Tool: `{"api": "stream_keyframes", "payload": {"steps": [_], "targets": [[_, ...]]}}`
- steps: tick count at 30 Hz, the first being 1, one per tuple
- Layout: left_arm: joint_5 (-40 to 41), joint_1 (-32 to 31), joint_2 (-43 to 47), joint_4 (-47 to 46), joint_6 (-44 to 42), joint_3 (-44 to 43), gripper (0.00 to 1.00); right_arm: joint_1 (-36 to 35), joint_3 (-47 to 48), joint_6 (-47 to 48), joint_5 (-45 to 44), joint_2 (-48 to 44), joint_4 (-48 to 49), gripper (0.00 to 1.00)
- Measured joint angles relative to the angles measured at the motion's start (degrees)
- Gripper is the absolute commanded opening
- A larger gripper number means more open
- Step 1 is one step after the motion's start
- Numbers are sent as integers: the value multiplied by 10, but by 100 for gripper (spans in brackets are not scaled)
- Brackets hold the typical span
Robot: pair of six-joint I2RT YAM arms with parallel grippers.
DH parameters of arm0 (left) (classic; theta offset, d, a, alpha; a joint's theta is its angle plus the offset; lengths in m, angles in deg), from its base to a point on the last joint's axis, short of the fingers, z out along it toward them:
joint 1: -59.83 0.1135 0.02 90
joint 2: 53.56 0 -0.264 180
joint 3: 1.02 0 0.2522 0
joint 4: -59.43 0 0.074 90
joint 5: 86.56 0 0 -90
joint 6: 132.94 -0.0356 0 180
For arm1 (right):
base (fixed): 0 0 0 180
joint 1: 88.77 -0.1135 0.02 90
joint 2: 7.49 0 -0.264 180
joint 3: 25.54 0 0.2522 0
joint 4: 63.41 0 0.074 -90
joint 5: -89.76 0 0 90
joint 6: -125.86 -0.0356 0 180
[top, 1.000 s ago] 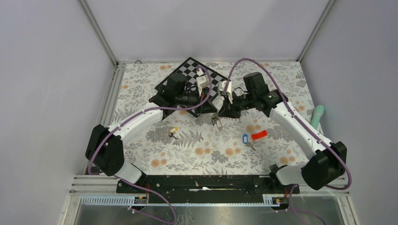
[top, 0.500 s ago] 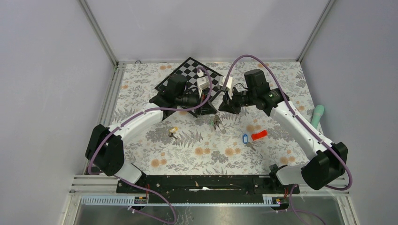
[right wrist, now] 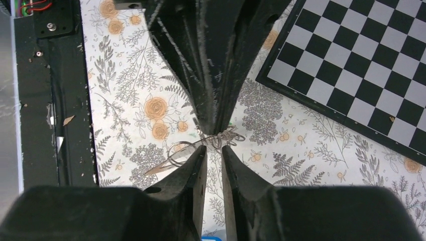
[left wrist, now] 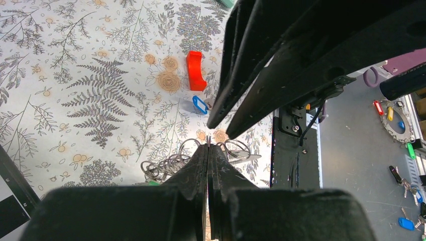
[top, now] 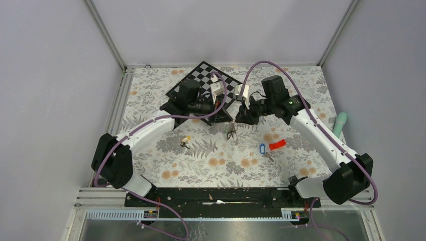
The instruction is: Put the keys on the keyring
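The left gripper (left wrist: 208, 148) is pinched shut on the grey wire keyring (top: 232, 132), which hangs over the floral-print desk (top: 216, 168) beside the black-and-white checkerboard (top: 200, 74). The right gripper (right wrist: 214, 149) meets it tip to tip, fingers slightly apart (wire just at their ends). A blue-tagged key (top: 261, 148) and a yellow-tagged key (top: 186, 140) lie on open desk nearer the bases.

Plain pale grey walls (top: 221, 30) enclose the desk (top: 122, 103) on its left, far and right sides; a floral cloth (top: 301, 80) covers its top.
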Motion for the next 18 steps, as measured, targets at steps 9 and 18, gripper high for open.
{"api": "stream_keyframes", "payload": {"steps": [9, 18], "targets": [[0, 0, 0, 0, 0, 0, 0, 0, 0, 6, 26, -19, -18, 24], [0, 0, 0, 0, 0, 0, 0, 0, -3, 5, 50, -16, -17, 24]]}}
